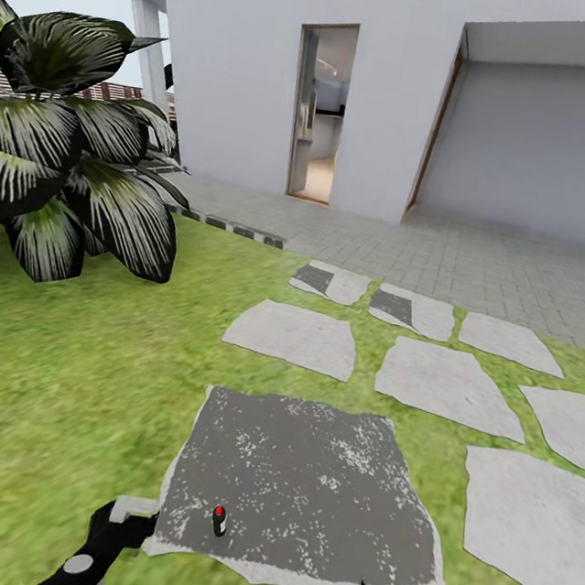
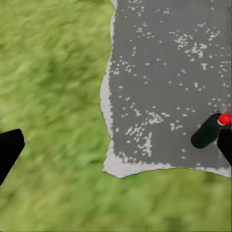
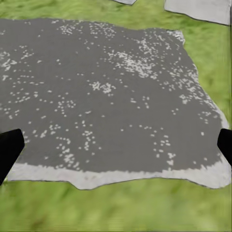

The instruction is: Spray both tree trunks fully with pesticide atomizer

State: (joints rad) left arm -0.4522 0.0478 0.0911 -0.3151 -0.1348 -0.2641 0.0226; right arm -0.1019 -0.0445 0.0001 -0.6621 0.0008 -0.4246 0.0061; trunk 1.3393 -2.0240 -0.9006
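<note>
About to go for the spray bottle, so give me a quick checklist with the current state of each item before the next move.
1. Pesticide atomizer located: ok, standing on the dark slab near its front edge.
2. Left pincer open: ok, fingers wide apart.
3. Left pincer around the atomizer: not ok, it stands beside one finger.
4. Right pincer open and empty: ok.
5. Thick tree trunks located: not ok, none in view.

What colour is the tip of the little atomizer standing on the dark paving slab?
Bright red, on a dark body; the atomizer shows best in the left wrist view.
</note>
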